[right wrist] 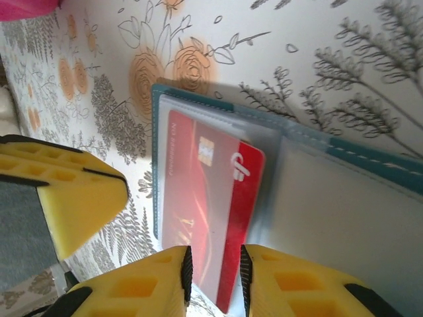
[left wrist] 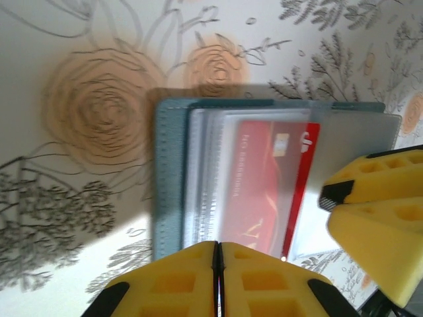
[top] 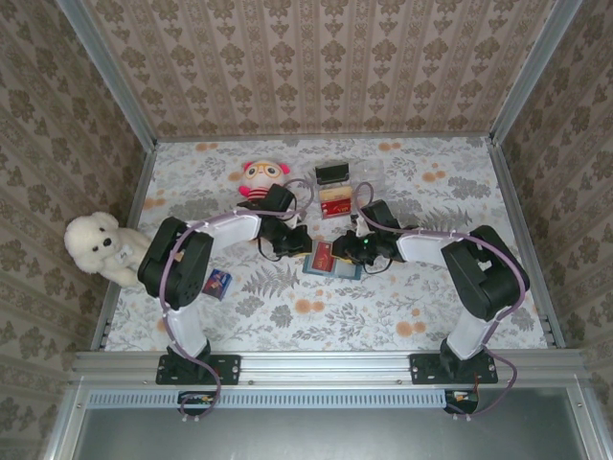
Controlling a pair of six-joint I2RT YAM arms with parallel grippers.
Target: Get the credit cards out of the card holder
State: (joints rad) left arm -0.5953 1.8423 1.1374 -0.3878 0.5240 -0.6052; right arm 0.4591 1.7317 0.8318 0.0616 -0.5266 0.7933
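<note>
Removal is barely begun: red credit card (right wrist: 211, 218) partly out of card holder (right wrist: 344, 218), right gripper (right wrist: 213, 277) jaws narrowly parted astride it, left gripper (left wrist: 218, 277) jaws shut.

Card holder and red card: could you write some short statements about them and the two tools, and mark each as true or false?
1. The card holder lies open on the table. True.
2. The red card is fully out of the holder. False: most of it sits inside the holder.
3. The left tool has its fingers pressed together. True.
4. The right tool is shut tight. False: its fingers stand apart, with the card's end between them.
</note>
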